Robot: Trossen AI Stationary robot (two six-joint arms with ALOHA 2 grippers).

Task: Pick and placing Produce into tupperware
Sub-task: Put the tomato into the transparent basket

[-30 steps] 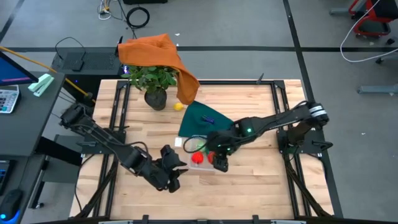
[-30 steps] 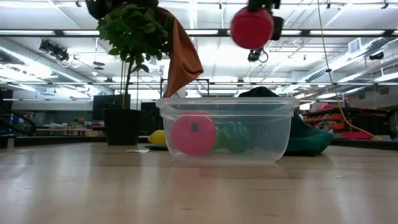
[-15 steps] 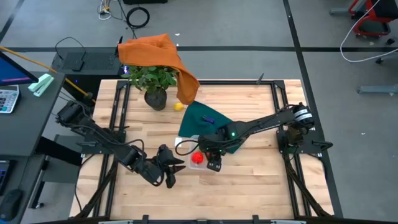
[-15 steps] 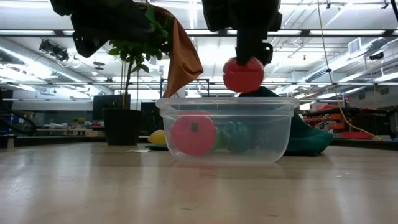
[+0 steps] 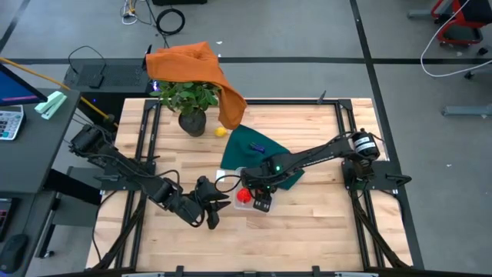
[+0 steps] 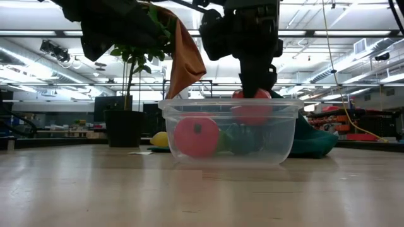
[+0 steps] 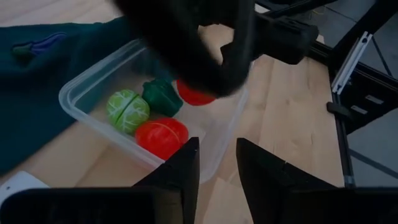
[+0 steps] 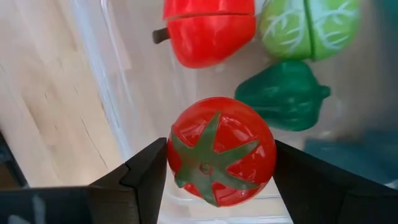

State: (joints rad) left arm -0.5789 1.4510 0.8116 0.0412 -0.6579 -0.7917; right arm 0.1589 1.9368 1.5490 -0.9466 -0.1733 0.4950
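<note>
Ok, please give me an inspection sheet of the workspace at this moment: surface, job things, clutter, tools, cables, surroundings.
Surface: wooden table, bare at the front.
Job's things: clear tupperware holds a red piece, a light green cabbage and a dark green pepper; red tomato is at rim height inside it; a yellow piece lies by the plant.
Clutter: potted plant, orange cloth, dark green cloth.
Tools: right tool shut on the tomato; left tool open, beside the tupperware.
Cables: black coil on the floor.
Surroundings: calculator on the side desk.
</note>
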